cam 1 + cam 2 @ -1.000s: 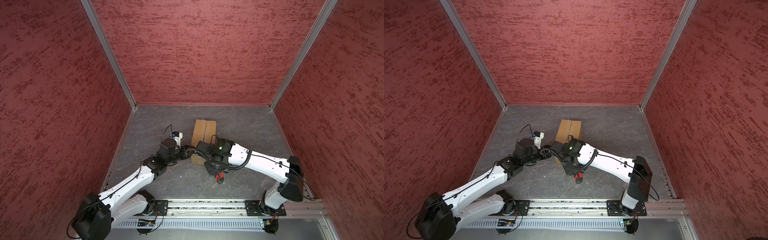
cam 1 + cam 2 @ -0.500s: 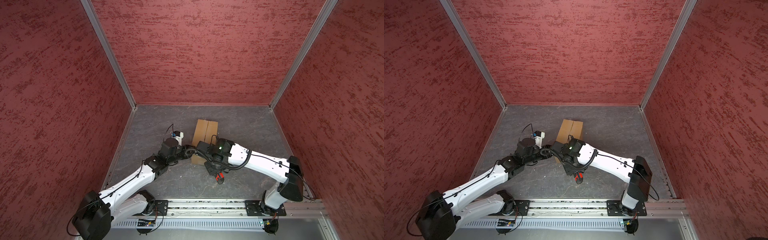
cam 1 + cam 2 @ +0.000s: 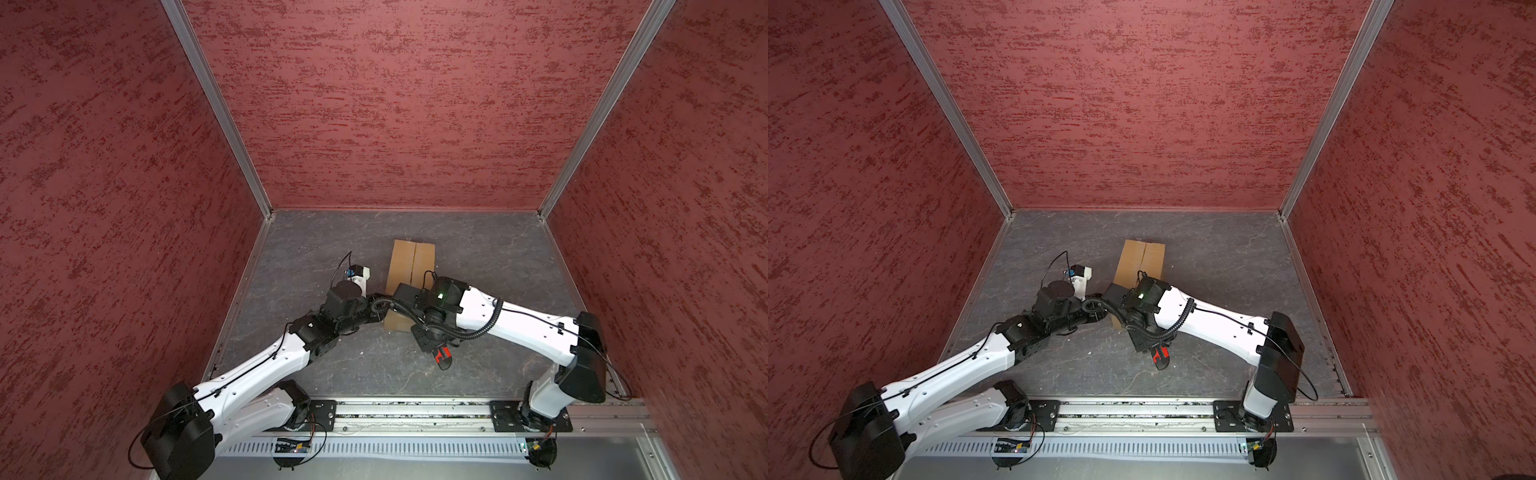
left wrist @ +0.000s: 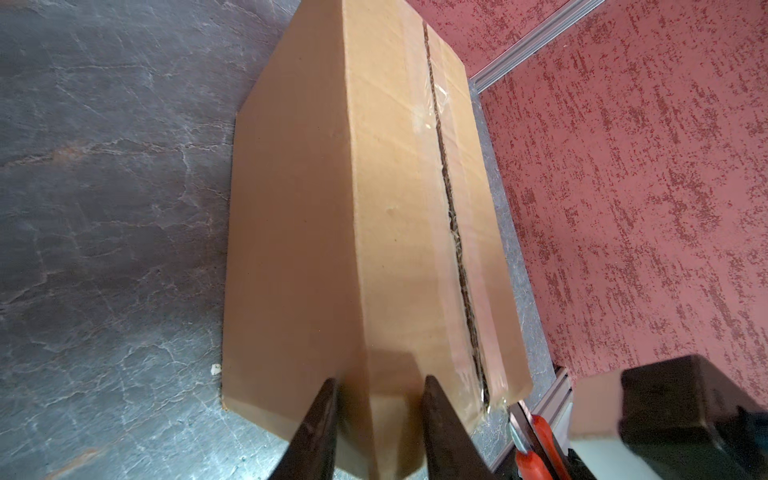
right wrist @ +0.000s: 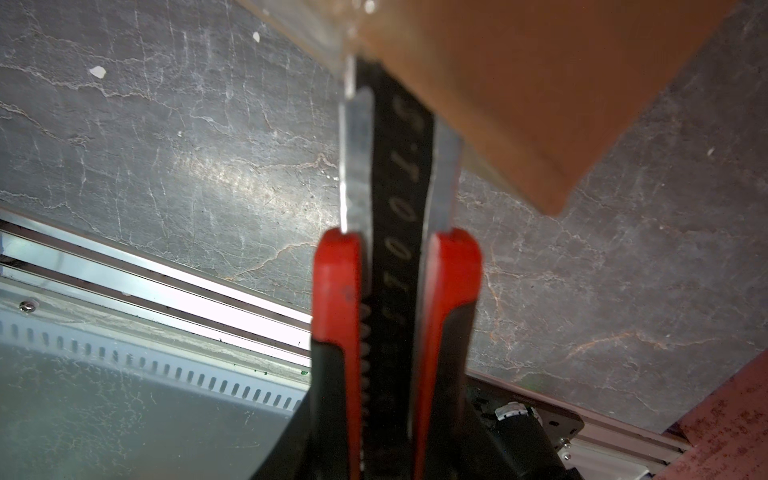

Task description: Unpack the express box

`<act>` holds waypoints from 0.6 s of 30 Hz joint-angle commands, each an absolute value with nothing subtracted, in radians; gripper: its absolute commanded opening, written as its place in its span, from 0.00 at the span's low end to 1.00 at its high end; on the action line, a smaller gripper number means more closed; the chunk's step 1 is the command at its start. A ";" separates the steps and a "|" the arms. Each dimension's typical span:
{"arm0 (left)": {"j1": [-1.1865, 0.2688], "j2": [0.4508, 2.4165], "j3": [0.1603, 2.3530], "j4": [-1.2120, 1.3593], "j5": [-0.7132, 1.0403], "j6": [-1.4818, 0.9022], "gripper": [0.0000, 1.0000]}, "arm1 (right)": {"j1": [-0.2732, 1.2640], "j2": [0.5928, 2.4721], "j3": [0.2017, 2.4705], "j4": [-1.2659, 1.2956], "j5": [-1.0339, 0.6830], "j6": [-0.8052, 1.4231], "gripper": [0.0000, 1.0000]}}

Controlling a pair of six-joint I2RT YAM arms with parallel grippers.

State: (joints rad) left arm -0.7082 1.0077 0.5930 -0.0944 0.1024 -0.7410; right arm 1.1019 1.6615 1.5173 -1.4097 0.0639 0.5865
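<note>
The express box (image 3: 409, 259) (image 3: 1141, 259), a plain brown carton, lies closed on the grey floor in both top views. In the left wrist view the tape along the express box's (image 4: 316, 216) centre seam (image 4: 451, 216) is split into a ragged dark gap. My left gripper (image 4: 380, 415) straddles its near corner; contact is unclear. My right gripper (image 5: 392, 415) (image 3: 436, 347) is shut on a red-and-black utility knife (image 5: 399, 291) (image 3: 443, 358) (image 3: 1160, 358). The knife's blade (image 5: 353, 145) reaches the clear tape at the carton's near end (image 5: 519, 83).
Red textured walls close in the floor on three sides. An aluminium rail (image 3: 415, 409) carrying both arm bases runs along the front. Both wrists meet at the carton's near end. Small white scraps (image 4: 215, 369) lie on the floor beside the carton.
The left arm has crept slightly towards the carton's near corner. The right arm, the knife and the carton have barely moved.
</note>
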 commanded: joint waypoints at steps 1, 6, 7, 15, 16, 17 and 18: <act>-0.762 0.991 0.629 0.000 0.225 -0.759 0.32 | 1.112 1.684 1.581 -1.247 0.043 0.519 0.00; -0.780 0.992 0.629 0.005 0.209 -0.763 0.31 | 1.112 1.692 1.591 -1.245 0.045 0.514 0.00; -0.782 0.992 0.628 0.005 0.207 -0.764 0.31 | 1.112 1.694 1.592 -1.245 0.045 0.511 0.00; -0.772 0.996 0.640 -0.016 0.177 -0.740 0.32 | 1.112 1.701 1.600 -1.242 0.040 0.505 0.00; -0.758 1.001 0.641 -0.015 0.177 -0.734 0.32 | 1.112 1.701 1.600 -1.243 0.038 0.504 0.00; -0.736 1.006 0.641 -0.015 0.183 -0.730 0.33 | 1.112 1.700 1.599 -1.244 0.038 0.505 0.00; -0.715 1.010 0.641 -0.013 0.193 -0.727 0.35 | 1.112 1.699 1.598 -1.245 0.037 0.506 0.00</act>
